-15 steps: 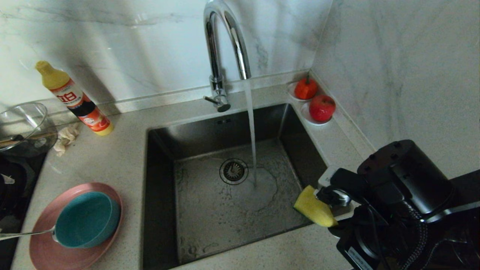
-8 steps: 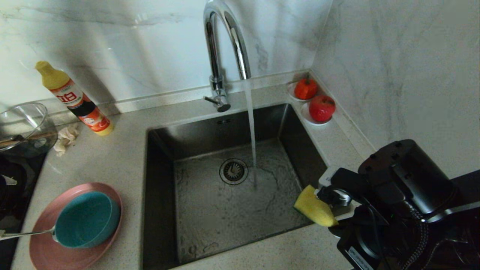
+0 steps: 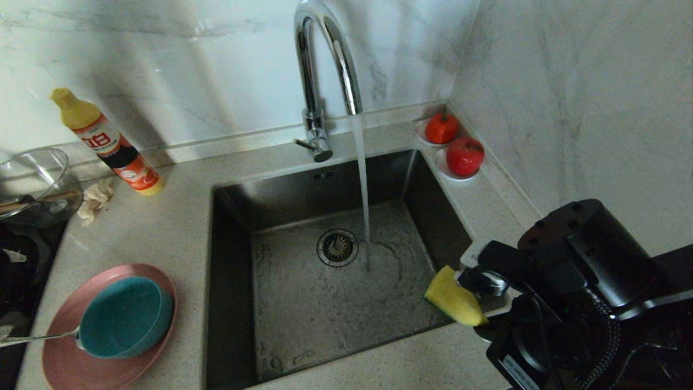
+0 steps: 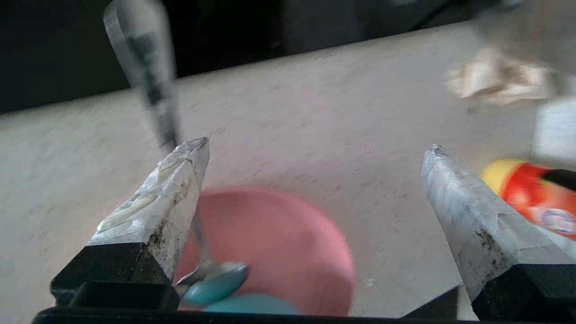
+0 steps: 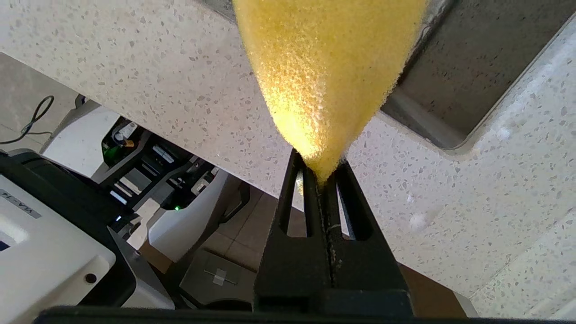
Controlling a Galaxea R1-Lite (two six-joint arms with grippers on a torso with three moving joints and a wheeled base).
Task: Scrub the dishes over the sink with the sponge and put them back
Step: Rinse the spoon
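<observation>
Two grippers: my right gripper (image 5: 320, 177) pinches the sponge (image 3: 453, 298) over the sink (image 3: 233, 260), ready; left gripper (image 4: 315, 180), spread wide, above the pink plate (image 4: 288, 243).

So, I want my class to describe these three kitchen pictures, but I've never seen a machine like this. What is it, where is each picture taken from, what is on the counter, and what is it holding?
It is a two-armed robot at a kitchen sink. The wide picture comes from a camera on its head, looking down. The tap is running into the basin. On the counter to the robot's left lies a pink plate with a teal bowl and a spoon on it; farther back stand a detergent bottle and a glass bowl.

The other two pictures come from cameras on the wrists. The right gripper is shut on the yellow sponge, at the sink's right edge. The left gripper is open, empty, above the plate.
</observation>
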